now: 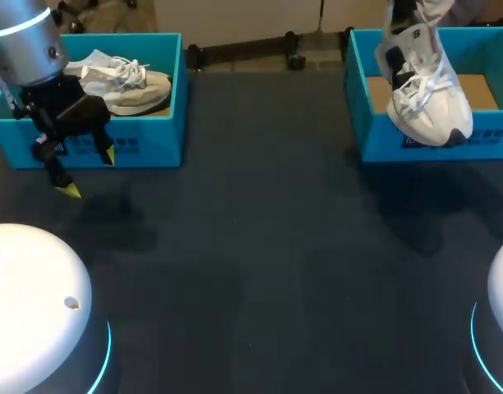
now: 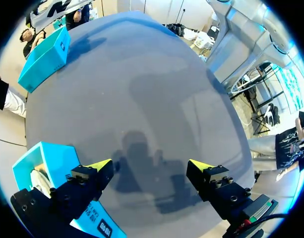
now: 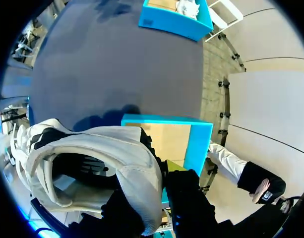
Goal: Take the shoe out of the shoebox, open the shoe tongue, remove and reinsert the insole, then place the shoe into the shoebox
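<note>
- Right gripper (image 3: 159,181): black fingers clamped on the heel of the white lace-up sneaker with black trim (image 1: 427,103); one yellow tip shows outside the heel.
- White lace-up sneaker: hanging toe-down, raised over the open turquoise cardboard shoebox (image 1: 481,139), brown floor visible inside.
- Left gripper (image 1: 90,173): fingers spread apart, holding nothing; hovers above the dark table (image 1: 259,246), just in front of a second turquoise shoebox (image 1: 144,144).
- Second turquoise shoebox: holds a grey-beige sneaker (image 1: 124,82), well apart from the first box.
</note>
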`<action>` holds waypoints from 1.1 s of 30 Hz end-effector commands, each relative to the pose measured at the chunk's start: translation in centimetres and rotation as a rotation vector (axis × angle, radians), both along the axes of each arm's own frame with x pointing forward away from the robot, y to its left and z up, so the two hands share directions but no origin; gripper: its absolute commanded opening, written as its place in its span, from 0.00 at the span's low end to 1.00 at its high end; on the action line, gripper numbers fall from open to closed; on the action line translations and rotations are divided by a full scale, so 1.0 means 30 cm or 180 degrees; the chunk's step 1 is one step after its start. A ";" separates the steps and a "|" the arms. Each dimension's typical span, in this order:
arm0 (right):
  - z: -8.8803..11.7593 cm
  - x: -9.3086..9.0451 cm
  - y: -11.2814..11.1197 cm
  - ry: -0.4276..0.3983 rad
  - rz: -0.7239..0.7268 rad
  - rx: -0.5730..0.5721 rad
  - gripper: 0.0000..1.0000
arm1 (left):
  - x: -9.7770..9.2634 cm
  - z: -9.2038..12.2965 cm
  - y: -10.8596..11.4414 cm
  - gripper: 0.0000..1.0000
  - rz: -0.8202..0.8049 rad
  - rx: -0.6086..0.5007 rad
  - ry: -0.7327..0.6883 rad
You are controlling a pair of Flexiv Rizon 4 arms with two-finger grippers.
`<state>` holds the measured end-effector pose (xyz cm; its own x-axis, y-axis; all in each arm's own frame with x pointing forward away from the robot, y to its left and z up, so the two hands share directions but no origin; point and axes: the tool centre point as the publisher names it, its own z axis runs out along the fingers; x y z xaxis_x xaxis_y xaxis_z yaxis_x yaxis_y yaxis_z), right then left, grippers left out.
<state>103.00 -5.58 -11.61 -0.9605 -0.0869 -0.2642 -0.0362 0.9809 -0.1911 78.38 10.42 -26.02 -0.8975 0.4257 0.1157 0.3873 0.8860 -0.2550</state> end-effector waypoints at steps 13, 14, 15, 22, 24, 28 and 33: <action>0.055 0.228 -0.247 -0.0024 -0.0304 0.0098 0.00 | 0.000 0.001 0.001 1.00 -0.0002 0.0005 0.0000; 0.054 0.235 -0.254 -0.0019 -0.0300 0.0132 0.00 | 0.000 0.001 0.001 1.00 -0.0002 0.0005 0.0000; 0.046 0.264 -0.284 0.0008 -0.0271 0.0160 0.00 | 0.000 0.001 0.001 1.00 -0.0002 0.0005 0.0000; -0.048 0.371 -0.388 0.0108 -0.0239 0.0194 0.00 | 0.000 0.001 0.001 1.00 -0.0002 0.0005 0.0000; -0.071 0.393 -0.422 0.0080 -0.0245 0.0302 0.00 | 0.000 0.001 0.001 1.00 -0.0002 0.0005 0.0000; -0.080 0.434 -0.488 0.0035 -0.0315 0.0198 0.00 | 0.000 0.001 0.001 1.00 -0.0002 0.0005 0.0000; -0.083 0.464 -0.565 -0.0002 -0.0372 0.0174 0.00 | 0.000 0.001 0.001 1.00 -0.0002 0.0005 0.0000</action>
